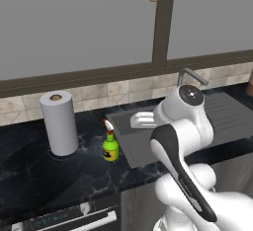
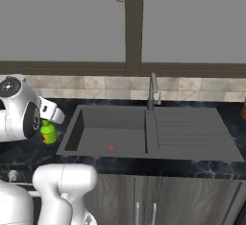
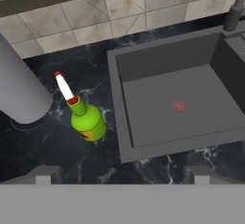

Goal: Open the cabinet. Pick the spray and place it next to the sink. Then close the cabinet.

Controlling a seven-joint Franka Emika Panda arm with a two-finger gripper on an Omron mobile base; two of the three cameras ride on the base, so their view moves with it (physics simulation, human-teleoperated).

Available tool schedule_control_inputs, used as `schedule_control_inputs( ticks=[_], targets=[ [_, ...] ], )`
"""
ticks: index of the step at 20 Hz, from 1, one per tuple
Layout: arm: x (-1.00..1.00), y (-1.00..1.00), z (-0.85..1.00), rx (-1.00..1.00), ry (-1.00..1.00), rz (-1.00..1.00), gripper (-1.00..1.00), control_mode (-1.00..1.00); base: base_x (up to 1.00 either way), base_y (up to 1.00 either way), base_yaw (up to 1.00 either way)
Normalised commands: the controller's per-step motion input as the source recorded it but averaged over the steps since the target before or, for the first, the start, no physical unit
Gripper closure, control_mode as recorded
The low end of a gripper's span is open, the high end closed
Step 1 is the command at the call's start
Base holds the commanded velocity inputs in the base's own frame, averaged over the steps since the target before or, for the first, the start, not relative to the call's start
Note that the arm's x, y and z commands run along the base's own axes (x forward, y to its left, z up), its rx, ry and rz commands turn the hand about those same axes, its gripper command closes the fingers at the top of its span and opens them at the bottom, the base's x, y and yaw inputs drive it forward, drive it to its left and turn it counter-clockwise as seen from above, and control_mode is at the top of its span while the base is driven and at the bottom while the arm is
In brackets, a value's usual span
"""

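**Spray down beside the sink, cabinet door next**

From my seat, the pincer [image 3: 122, 173] hangs above the tabletop [image 3: 43, 146] with its tips spread wide apart and nothing between them. The spray [image 3: 86, 122] stands upright below and ahead of the pincer, off to one side, on the black marble just beside the rim of the sink [image 3: 115, 98]. A paper towel roll [image 3: 19, 94] stands just beyond the bottle, on the side away from the basin. So I judge the placing step done — what remains is shutting the cabinet [image 1: 74, 22], which sits well above the pincer; I cannot tell from here how its doors stand.

What worries me is the lift out. The bottle is narrow and tall — its trigger head [image 3: 63, 86] points up toward the hand — and a sideways swing before I gain height could clip it and topple it into the basin or against the roll. The faucet [image 2: 153, 92] stands beyond the basin, clear for now, but a wide sweep of the arm toward the door could brush it.
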Motion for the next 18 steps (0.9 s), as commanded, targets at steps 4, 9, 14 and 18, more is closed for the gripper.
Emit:
schedule_control_inputs(
  ticks=[4,9,14,18],
  targets=[
    [-0.50,-0.43,0.09,-0.01,0.00,-0.01,-1.00,-1.00,0.00,0.00,0.00],
    [-0.50,-0.17,0.07,0.00,-0.07,0.27,-1.00,-1.00,0.00,0.00,0.00],
    [-0.74,-0.12,0.53,0.00,-0.03,0.18,-1.00,-1.00,0.00,0.00,0.00],
    [-0.66,-0.02,0.17,0.00,0.00,0.01,-1.00,-1.00,0.00,0.00,0.00]
  ],
)
